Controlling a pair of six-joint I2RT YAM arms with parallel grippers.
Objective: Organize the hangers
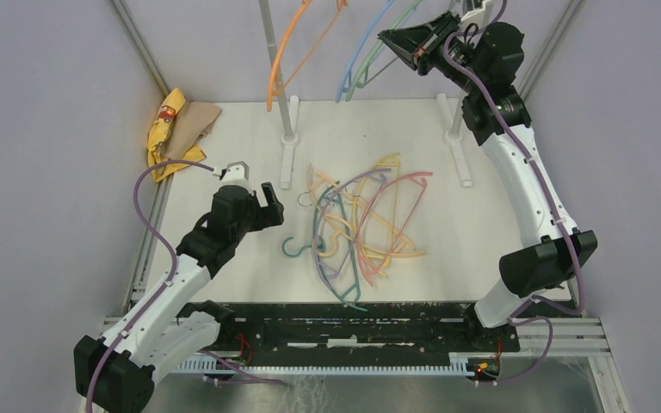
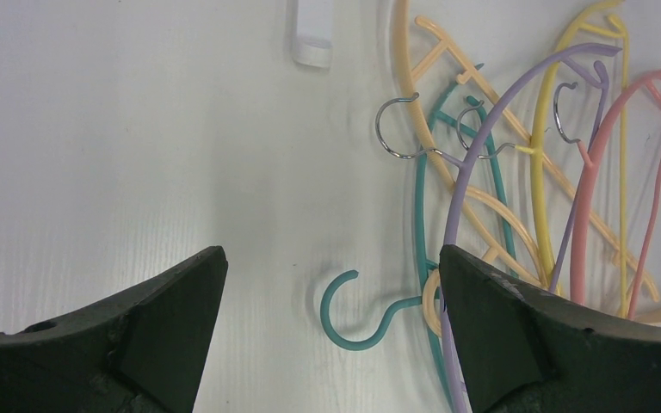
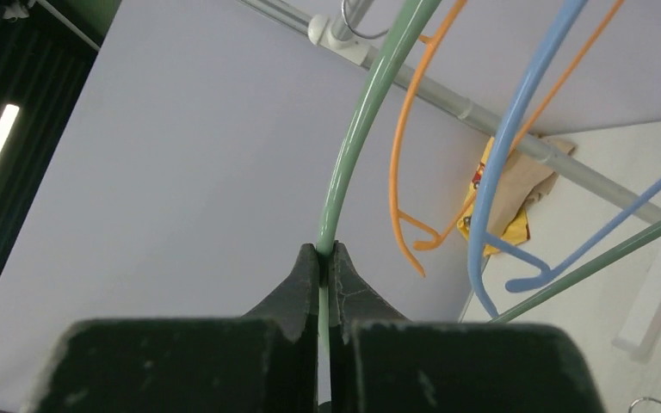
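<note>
The green hanger [image 3: 357, 129] is pinched on its shoulder by the right gripper [image 3: 327, 254], whose jaws are shut tight on the thin plastic, high up by the rail [image 3: 447, 99]; a blue hanger [image 3: 501, 129] and an orange hanger [image 3: 396, 146] are seen hanging just beside it. Whether the green hook is fully seated over the rail cannot be told from these views. If it is let go before it is seated, it is likely to drop back onto the table [image 1: 224, 138] — and any sideways swing on release could knock the two neighbours along the rail or off it. The left gripper [image 1: 252, 182] is held spread wide and empty, low over the table, with the hook of the teal hanger [image 2: 325, 308] framed between its fingers but not touched. The remaining hangers are left in a tangled pile [image 1: 366, 219] mid-table, arms and hooks threaded through one another. Should the teal one be lifted as it lies, others would probably be dragged up with it, then shed partway; a thin round hook could also be squeezed out sideways when the jaws are brought together — a grip on a flatter part seems safer.
</note>
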